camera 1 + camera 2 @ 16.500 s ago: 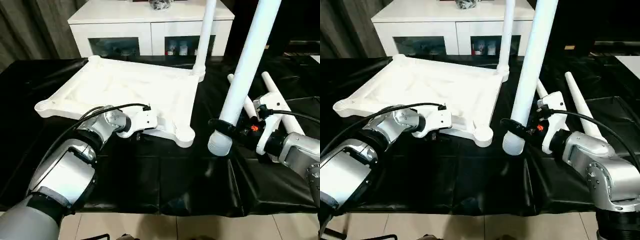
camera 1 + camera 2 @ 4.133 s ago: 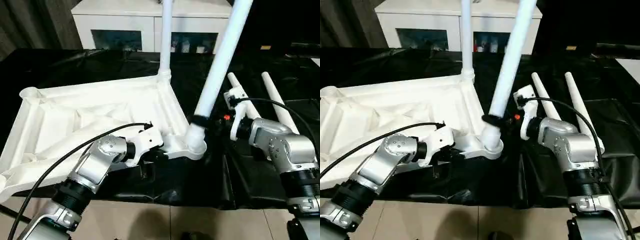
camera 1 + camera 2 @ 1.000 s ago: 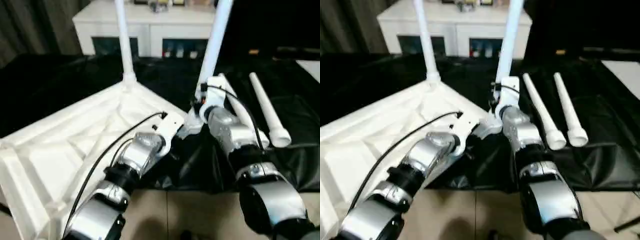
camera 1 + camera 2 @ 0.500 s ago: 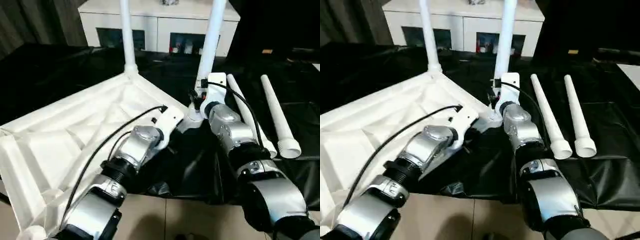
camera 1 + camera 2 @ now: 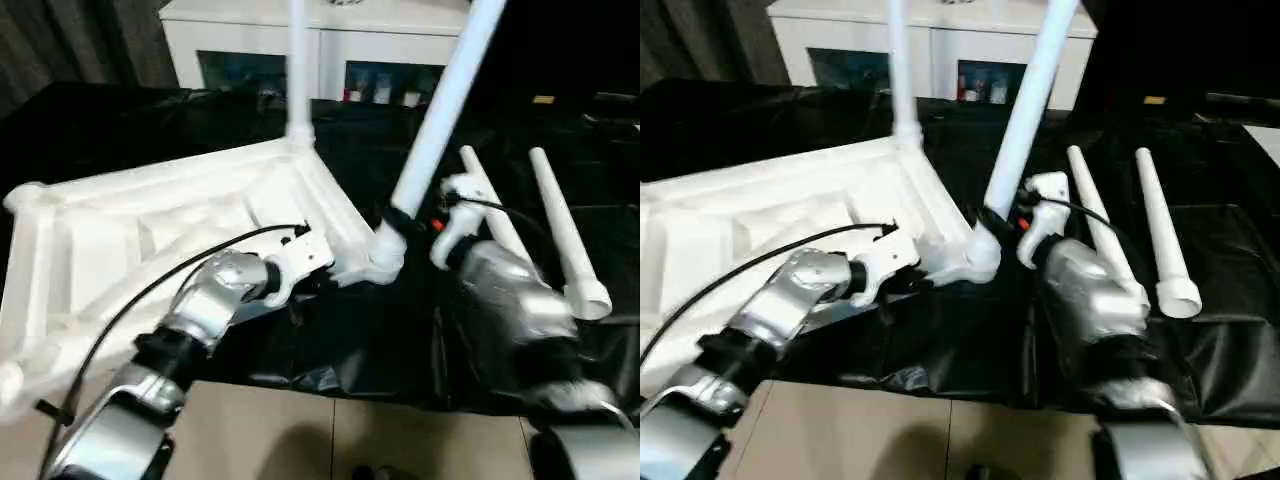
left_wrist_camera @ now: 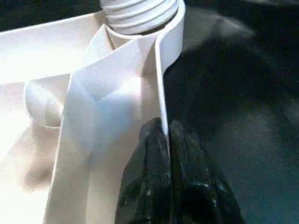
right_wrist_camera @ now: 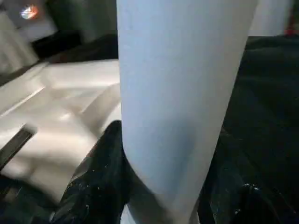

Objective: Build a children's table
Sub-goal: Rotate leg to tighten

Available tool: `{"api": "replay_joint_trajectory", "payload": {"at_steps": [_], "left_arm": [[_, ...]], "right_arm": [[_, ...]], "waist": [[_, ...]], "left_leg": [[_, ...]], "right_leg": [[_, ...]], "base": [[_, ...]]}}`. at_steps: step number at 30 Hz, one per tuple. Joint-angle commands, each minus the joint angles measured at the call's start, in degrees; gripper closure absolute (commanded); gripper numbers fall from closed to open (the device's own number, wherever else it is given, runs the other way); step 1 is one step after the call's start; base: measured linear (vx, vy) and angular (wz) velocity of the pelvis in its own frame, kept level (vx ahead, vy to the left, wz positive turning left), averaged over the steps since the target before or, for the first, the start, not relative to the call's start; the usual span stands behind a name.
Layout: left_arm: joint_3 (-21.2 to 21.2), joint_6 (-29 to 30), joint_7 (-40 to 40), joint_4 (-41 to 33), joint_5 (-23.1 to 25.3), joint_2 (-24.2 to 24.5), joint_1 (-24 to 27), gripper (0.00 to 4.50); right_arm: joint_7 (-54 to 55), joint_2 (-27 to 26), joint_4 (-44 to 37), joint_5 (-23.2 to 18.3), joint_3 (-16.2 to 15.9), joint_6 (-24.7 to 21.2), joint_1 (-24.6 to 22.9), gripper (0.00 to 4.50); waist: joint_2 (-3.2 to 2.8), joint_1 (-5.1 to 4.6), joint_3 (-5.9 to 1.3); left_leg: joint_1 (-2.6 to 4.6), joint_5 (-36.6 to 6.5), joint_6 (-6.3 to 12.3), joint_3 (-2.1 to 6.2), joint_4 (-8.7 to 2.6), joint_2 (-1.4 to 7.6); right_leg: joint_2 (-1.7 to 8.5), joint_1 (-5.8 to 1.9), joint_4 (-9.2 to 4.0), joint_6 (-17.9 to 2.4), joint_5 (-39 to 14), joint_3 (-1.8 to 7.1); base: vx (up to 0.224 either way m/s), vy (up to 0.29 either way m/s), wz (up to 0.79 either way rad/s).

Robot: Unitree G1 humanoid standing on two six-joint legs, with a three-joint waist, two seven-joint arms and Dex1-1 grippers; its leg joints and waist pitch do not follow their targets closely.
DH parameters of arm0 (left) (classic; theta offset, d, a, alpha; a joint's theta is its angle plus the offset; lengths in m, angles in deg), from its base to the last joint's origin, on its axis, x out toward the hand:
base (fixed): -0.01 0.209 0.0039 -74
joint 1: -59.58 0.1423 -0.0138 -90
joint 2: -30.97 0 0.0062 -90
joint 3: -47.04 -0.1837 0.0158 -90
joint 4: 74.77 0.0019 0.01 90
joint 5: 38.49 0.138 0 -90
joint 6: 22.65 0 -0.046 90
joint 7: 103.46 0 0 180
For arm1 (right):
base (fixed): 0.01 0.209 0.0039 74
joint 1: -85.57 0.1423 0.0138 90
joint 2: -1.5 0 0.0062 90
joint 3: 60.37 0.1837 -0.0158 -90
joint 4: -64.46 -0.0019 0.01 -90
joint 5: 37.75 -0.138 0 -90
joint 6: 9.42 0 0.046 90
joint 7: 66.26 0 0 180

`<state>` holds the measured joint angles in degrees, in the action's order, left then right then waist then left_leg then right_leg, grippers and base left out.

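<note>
The white tabletop (image 5: 150, 230) lies upside down on the black cloth, ribbed underside up. One white leg (image 5: 298, 70) stands upright in its far corner socket. A second leg (image 5: 445, 110) leans to the right, its threaded end (image 6: 140, 11) sitting in the near right corner socket (image 5: 380, 262). My right gripper (image 5: 402, 222) is shut around this leg just above the socket, with black fingers (image 7: 100, 182) on either side of it. My left gripper (image 6: 161, 126) is shut on the tabletop's near rim, a little left of that socket. Two loose legs (image 5: 492, 215) (image 5: 562, 230) lie at the right.
A white cabinet (image 5: 320, 40) with glass-fronted compartments stands behind the table. The black cloth (image 5: 390, 340) hangs over the table's front edge, with beige floor (image 5: 300, 440) below it. Dark curtains are at the back left.
The whole view has shifted, so the camera moved. The held leg leans more to the right than half a second ago. Both grippers keep their holds.
</note>
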<state>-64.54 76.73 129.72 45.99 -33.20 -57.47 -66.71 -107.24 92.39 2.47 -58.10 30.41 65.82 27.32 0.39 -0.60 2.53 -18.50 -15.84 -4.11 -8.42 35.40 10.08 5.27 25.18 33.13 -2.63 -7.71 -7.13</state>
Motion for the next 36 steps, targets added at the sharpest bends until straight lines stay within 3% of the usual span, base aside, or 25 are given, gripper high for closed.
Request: {"api": "replay_joint_trajectory", "payload": {"at_steps": [1, 7, 13, 20, 24, 27, 32, 36], "left_arm": [[0.0, -2.8, 2.3, -4.0, -1.1, 1.2, -0.3, 4.50], [0.2, -4.3, 4.4, -4.6, -1.5, 2.1, 0.4, 4.50], [0.2, -4.7, 5.1, -4.3, -1.2, 2.5, 0.3, 4.50], [0.2, -5.1, 5.0, -4.0, -0.9, 2.6, 0.1, 4.50], [0.6, -5.1, 4.7, -4.1, -0.8, 2.6, 0.1, 4.50], [0.7, -5.1, 4.8, -4.0, -1.0, 2.7, 0.2, 4.50], [0.6, -5.2, 5.2, -4.0, -1.2, 2.6, 0.1, 4.50], [0.5, -5.4, 5.3, -3.6, -1.1, 2.6, -0.2, 4.50]], "right_arm": [[-2.8, 3.1, 1.0, 2.5, -2.6, -3.5, -2.8, 2.68], [-8.5, 7.2, -1.2, 4.9, -5.7, -4.2, -3.6, 2.68], [-10.7, 9.1, -1.2, 6.6, -8.8, -4.9, -4.3, 2.68], [-10.9, 8.8, 0.6, 7.4, -9.5, -3.7, -4.9, 2.68], [-9.1, 7.7, 1.4, 6.1, -7.3, -3.2, -5.9, 2.68], [-7.7, 6.2, 1.3, 2.1, -3.4, -5.9, -5.9, 2.68], [-9.9, 7.0, 0.8, 0.7, -3.0, -7.7, -5.8, 2.68], [-9.7, 7.1, 1.2, -0.2, -1.8, -9.2, -4.6, 2.68]], "waist": [[0.06, 0.29, -3.92], [0.76, 1.03, -3.76], [0.63, 1.28, -3.86], [1.07, 1.34, -3.98], [1.20, 1.34, -4.04], [1.16, 1.32, -4.04], [0.78, 1.37, -4.15], [0.89, 1.48, -4.20]], "left_leg": [[-1.25, 6.1, 11.49, 0.05, -3.70, 2.70], [-1.28, 3.6, 8.90, -0.21, -3.84, 2.53], [-1.22, 5.4, 8.97, -0.16, -3.69, 2.57], [-1.31, 5.1, 8.37, -0.09, -3.72, 2.55], [-1.26, 5.4, 8.48, -0.10, -3.69, 2.56], [-1.29, 5.4, 8.51, -0.09, -3.70, 2.55], [-1.21, 6.3, 8.77, -0.05, -3.55, 2.55], [-1.24, 6.6, 8.90, -0.06, -3.48, 2.56]], "right_leg": [[3.66, -4.85, -2.15, -15.3, -8.3, 3.47], [3.68, -4.86, -2.94, -12.8, -15.0, 3.52], [3.60, -4.74, -2.67, -12.6, -13.3, 3.50], [3.70, -4.92, -2.57, -12.3, -13.7, 3.50], [3.66, -4.89, -2.51, -12.3, -13.3, 3.51], [3.68, -4.95, -2.52, -12.4, -13.4, 3.55], [3.60, -4.94, -2.33, -13.1, -11.6, 3.45], [3.61, -5.00, -2.21, -13.4, -10.9, 3.44]], "base": [[0.000, 0.000, 0.00], [0.000, 0.000, 0.00], [0.000, 0.000, 0.00], [0.000, 0.000, 0.00], [0.000, 0.000, 0.00], [0.000, 0.000, 0.00], [0.000, 0.000, 0.00], [0.000, 0.000, 0.00]]}}
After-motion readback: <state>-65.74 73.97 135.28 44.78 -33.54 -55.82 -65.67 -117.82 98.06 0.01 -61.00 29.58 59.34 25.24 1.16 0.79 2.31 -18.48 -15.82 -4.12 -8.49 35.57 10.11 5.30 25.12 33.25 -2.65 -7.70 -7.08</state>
